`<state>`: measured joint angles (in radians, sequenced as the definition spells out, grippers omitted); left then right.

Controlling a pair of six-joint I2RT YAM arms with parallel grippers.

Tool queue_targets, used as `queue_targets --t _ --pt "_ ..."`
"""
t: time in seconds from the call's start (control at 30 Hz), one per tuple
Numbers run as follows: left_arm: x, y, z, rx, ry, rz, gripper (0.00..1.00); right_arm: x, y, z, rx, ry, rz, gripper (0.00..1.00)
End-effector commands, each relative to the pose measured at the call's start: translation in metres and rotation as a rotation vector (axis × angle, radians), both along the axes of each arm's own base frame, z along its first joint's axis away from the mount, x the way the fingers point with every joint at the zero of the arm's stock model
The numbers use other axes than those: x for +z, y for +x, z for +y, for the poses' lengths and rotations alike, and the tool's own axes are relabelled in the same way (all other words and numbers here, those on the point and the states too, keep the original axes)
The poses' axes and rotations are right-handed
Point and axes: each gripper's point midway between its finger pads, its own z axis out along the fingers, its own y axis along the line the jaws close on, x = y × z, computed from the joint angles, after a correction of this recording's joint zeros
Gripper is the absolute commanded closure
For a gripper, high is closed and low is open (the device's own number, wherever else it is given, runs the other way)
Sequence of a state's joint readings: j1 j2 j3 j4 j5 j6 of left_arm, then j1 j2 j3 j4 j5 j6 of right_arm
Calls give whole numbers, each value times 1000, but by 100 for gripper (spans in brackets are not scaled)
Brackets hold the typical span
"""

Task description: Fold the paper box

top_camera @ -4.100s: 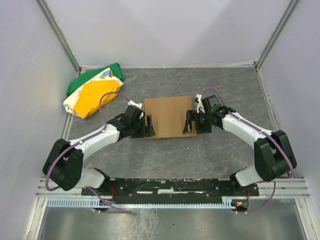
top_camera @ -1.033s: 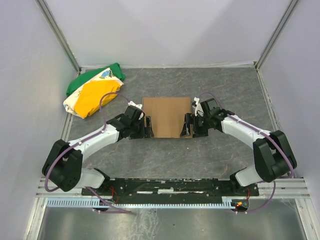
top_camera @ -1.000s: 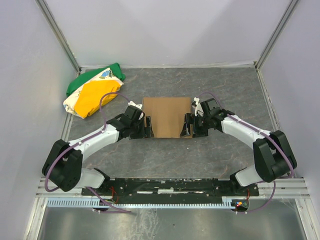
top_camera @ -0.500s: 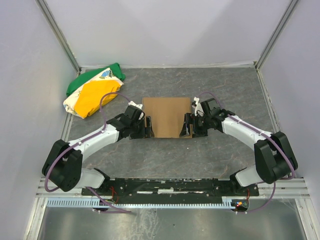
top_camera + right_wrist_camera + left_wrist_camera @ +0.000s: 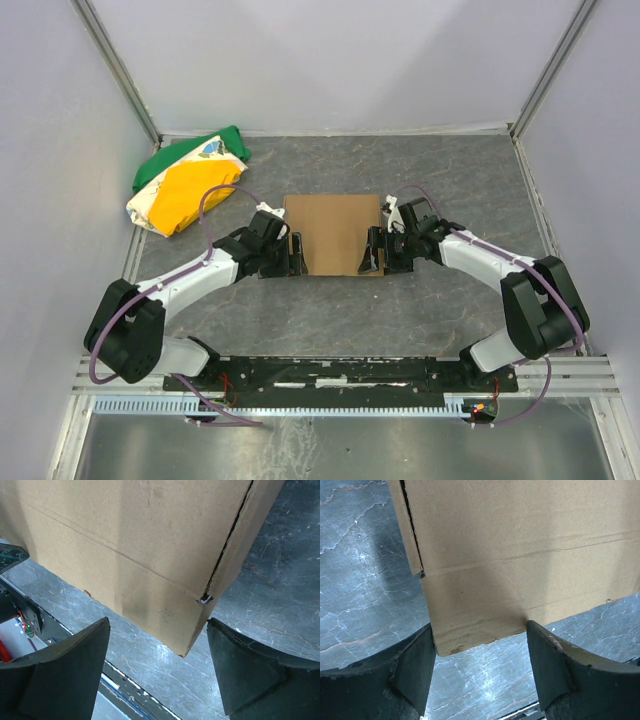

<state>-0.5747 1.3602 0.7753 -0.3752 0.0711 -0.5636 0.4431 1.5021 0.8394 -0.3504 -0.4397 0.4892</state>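
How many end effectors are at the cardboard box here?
2. The left end effector is at the paper box's left edge, the right end effector at its right edge; both are open.

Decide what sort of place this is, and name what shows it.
Probably a robot lab test cell: white walls enclose a grey table, with the left gripper and right gripper flanking a paper box.

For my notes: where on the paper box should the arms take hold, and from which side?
Likely its left and right edges by the near corners, one pincer coming from each side. The paper box is a broad rectangle lying flat, so only its edges fit between fingers; the left pincer and right pincer sit open at those edges.
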Motion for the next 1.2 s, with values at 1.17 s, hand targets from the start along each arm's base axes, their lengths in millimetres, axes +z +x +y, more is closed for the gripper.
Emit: queue_targets --t 1.17 --pt "54 1 42 173 -66 -345 26 29 7 -14 -36 -35 -162 16"
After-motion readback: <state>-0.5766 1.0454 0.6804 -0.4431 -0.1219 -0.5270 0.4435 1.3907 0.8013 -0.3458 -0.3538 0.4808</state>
